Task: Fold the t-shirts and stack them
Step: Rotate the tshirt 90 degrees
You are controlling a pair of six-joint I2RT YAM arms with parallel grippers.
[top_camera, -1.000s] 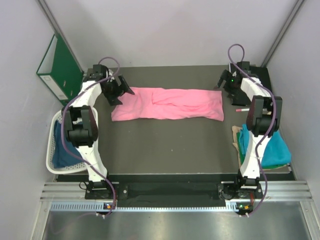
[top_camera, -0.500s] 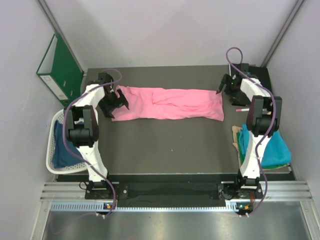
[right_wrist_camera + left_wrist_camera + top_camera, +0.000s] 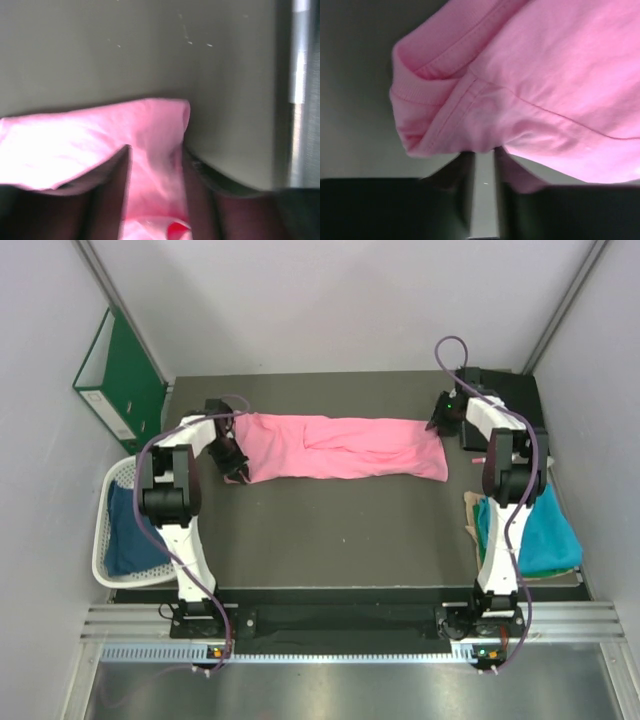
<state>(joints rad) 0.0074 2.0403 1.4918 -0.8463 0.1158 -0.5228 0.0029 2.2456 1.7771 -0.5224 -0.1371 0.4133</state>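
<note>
While you had both arms reaching to the far part of the table (image 3: 340,530), the pink t-shirt (image 3: 340,447) lay there as a long band running left to right, folded along its length and creased near the middle. Your left gripper (image 3: 232,455) sat at the band's left end and your right gripper (image 3: 440,420) at its far right corner, both low at the cloth.

From the left wrist, your left gripper (image 3: 484,155) had its fingers (image 3: 462,172) close together, with only a thin slit of grey table between them. The shirt's stitched hem (image 3: 445,107) was bunched in a fold right at the tips and touched them. I could not tell whether any cloth was actually pinched in that slit.

From the right wrist, your right gripper (image 3: 155,150) had its fingers (image 3: 110,185) clearly spread. They straddled the shirt's corner (image 3: 165,120), so pink cloth filled the gap between them. The picture was blurred, and nothing showed the pads pressing on it.

The teal t-shirt (image 3: 530,530) lay rumpled at the table's right edge, beside the right arm and well apart from the pink one, on something pale that I could not make out. The dark blue t-shirt (image 3: 125,540) was heaped inside the white lattice basket (image 3: 112,480) off the left edge. A green ring binder (image 3: 120,375) leaned against the left wall behind the basket.
</note>
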